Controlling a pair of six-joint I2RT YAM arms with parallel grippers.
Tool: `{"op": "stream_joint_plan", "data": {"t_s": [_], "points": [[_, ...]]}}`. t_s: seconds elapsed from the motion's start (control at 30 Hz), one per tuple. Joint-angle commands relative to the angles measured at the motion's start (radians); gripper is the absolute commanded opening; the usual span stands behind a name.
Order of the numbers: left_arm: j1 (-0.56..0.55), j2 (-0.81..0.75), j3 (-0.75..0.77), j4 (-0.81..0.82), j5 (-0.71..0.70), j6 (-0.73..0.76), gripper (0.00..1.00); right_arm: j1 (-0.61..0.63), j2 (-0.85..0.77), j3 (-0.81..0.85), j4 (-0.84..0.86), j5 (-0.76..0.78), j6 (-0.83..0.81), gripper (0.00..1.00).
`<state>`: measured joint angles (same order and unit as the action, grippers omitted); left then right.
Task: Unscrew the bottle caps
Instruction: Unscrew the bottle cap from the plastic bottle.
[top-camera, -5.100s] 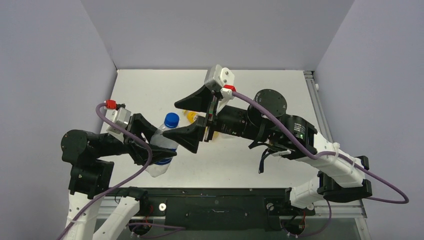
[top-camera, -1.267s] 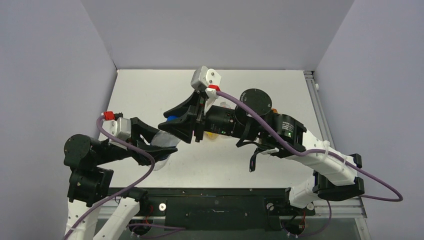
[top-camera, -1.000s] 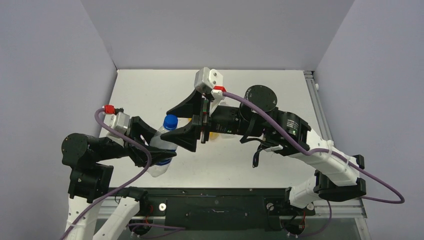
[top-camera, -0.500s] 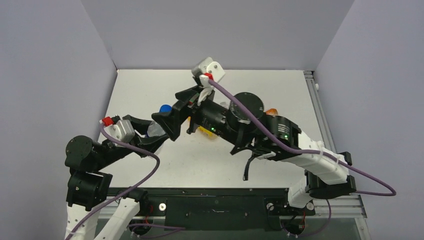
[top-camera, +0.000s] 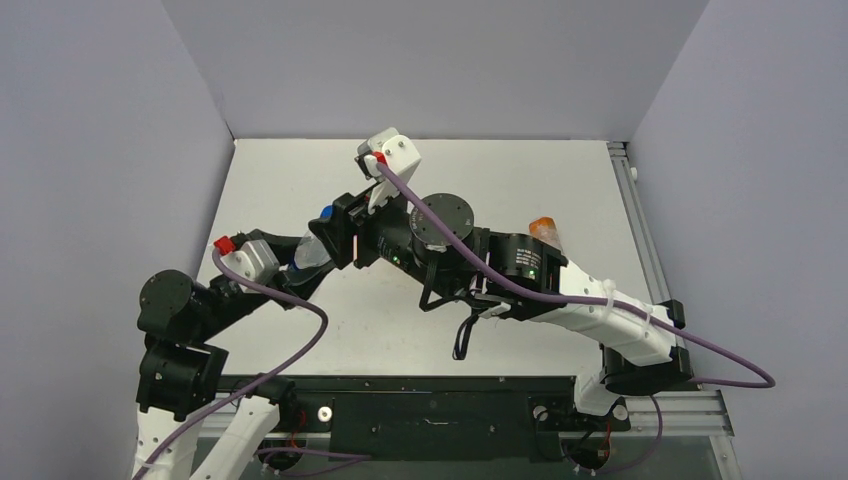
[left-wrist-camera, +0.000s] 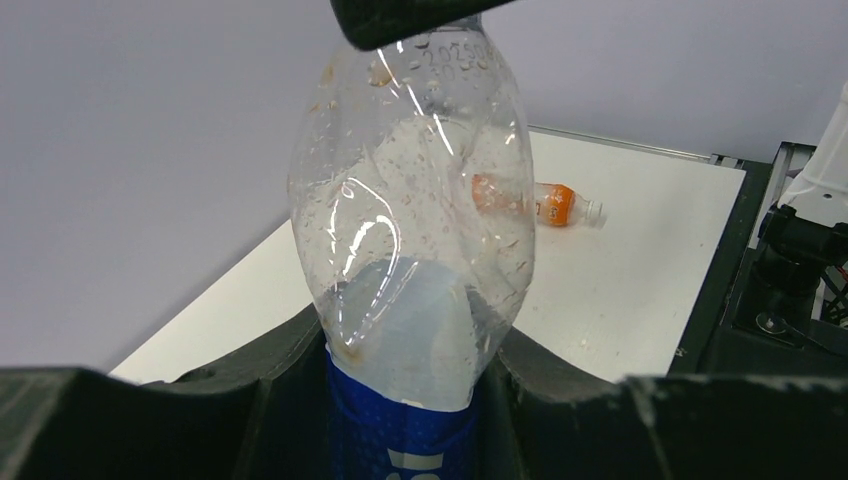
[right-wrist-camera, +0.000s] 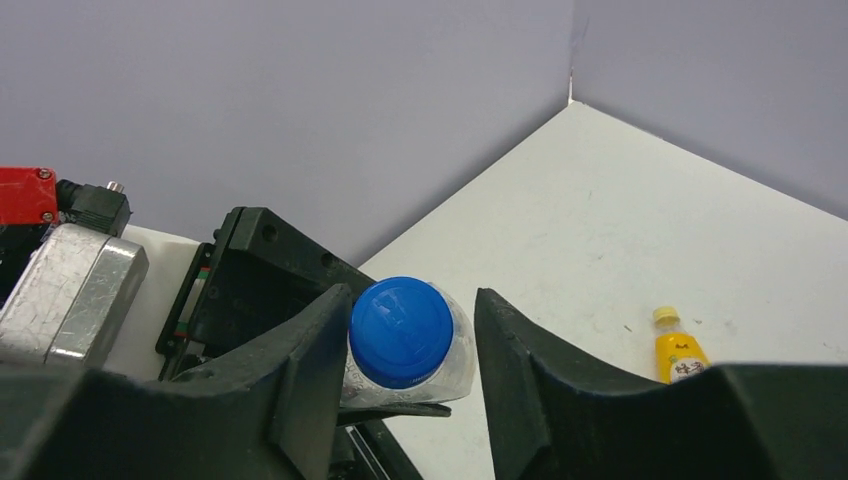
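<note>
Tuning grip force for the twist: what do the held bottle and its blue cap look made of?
Bottle: thin clear plastic, glossy; the table shows through it, highlights glint, and its wall looks dented, with droplets inside. Blue cap: opaque plastic, smooth with a soft sheen, probably stiffer; any ribbing on its side cannot be seen.

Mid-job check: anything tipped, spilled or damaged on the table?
Only the orange and yellow bottles stand out. They lie on their sides on the table, capped, with no spill visible. The blue-label bottle in the left gripper shows no leak.
</note>
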<state>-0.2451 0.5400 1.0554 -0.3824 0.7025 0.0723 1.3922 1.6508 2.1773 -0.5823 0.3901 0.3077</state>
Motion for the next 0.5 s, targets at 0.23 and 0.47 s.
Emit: {"op": "stream_joint_plan", "data": {"t_s": [0.23, 0.47], "points": [[0.006, 0.005, 0.003, 0.020, 0.000, -0.019, 0.11, -0.031, -0.064, -0.026, 0.061, -0.065, -0.004, 0.06], [0.004, 0.034, 0.057, 0.012, 0.156, -0.134, 0.13, -0.051, -0.083, -0.001, 0.052, -0.196, -0.091, 0.00]]}}
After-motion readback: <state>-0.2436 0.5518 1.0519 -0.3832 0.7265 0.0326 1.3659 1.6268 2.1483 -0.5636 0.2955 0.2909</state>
